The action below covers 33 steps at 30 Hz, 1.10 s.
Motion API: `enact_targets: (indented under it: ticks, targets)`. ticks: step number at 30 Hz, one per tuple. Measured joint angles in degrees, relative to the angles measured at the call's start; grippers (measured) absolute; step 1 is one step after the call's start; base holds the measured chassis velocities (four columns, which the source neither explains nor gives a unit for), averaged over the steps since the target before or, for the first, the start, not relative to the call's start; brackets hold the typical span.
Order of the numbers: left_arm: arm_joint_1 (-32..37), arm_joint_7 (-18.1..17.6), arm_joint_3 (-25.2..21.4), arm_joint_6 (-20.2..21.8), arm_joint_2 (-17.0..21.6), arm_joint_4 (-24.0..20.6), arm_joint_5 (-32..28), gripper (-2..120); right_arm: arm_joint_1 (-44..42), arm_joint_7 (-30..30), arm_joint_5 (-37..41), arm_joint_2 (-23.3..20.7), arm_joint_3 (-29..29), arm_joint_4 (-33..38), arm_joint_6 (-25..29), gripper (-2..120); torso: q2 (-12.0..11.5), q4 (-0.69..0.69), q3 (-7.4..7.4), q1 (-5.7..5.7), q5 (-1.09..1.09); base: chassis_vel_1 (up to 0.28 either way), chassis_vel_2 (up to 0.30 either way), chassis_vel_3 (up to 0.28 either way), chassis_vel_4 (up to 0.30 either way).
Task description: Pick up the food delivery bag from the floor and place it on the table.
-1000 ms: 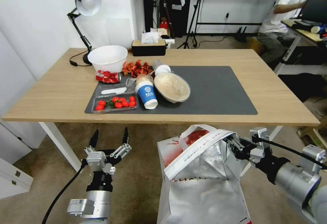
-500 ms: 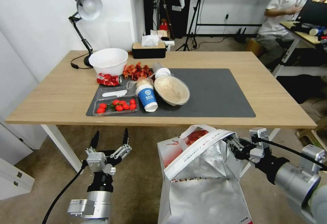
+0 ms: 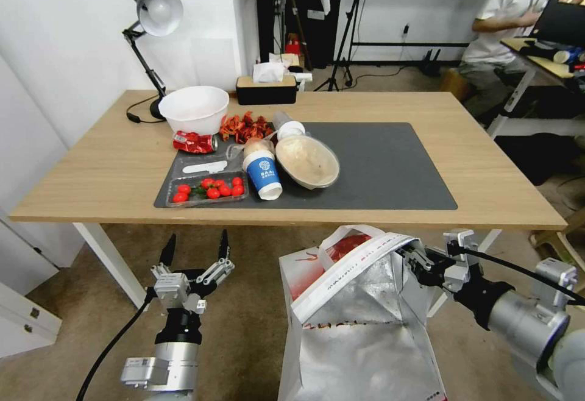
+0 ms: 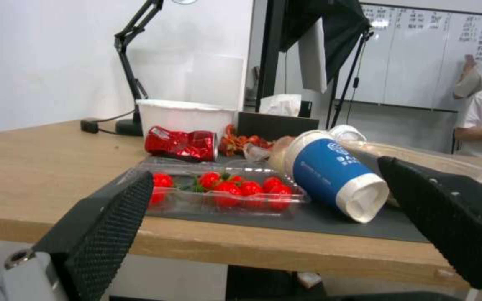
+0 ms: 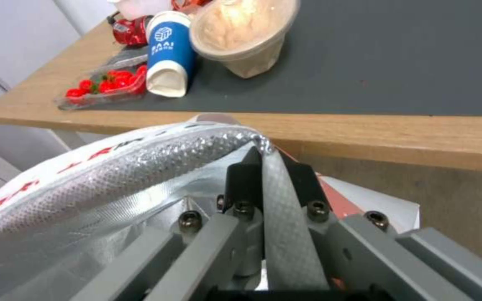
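Observation:
The food delivery bag, boxy, red and white with silver foil lining, hangs in front of the table's near edge, its mouth open toward me. My right gripper is shut on the bag's foil rim at its right side; in the right wrist view the foil strip is pinched between the dark fingers. The light-wood table with a dark grey mat stands just beyond. My left gripper is open, held at about table height left of the bag, in front of the table edge.
On the mat's left half lie a tray of cherry tomatoes, a tipped blue cup, a lidded bowl and a crushed red can. A white bowl, desk lamp and tissue box stand behind. A white cabinet is at the left.
The head view shifted slightly between one second ago and half a second ago, since then steady. The bag stays in my right gripper; the left gripper has not moved.

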Motion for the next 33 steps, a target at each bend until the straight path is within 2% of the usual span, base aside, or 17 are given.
enact_targets:
  ticks: [5,11,20,33]
  targets:
    - [-0.01,-0.14,-0.45,-0.21,-0.23,0.03,0.08,100,0.58,0.62,3.59,-0.93,0.03,0.00,-0.48,0,-0.10,0.00,-0.06,-0.05,0.00,0.000,0.000,0.000,0.000]
    - [-0.45,-0.41,-0.60,-0.48,-0.12,0.45,0.04,100,1.07,-2.78,7.14,-1.71,0.88,0.00,0.01,0,-0.20,0.00,-0.12,-0.11,0.00,0.000,0.000,0.000,0.000]
    - [-0.87,-0.65,-0.72,-0.48,-0.07,0.69,-0.02,100,2.30,-3.63,13.00,-2.97,2.43,0.00,0.32,0,-0.28,0.00,-0.16,-0.12,0.00,0.000,0.000,0.000,0.000]
    - [-0.35,-1.28,-1.63,-0.48,-0.90,-0.16,0.32,100,6.58,1.24,25.85,-7.40,4.03,0.01,-0.16,0,-0.35,0.00,-0.21,-0.16,0.00,0.000,0.000,0.000,0.000]
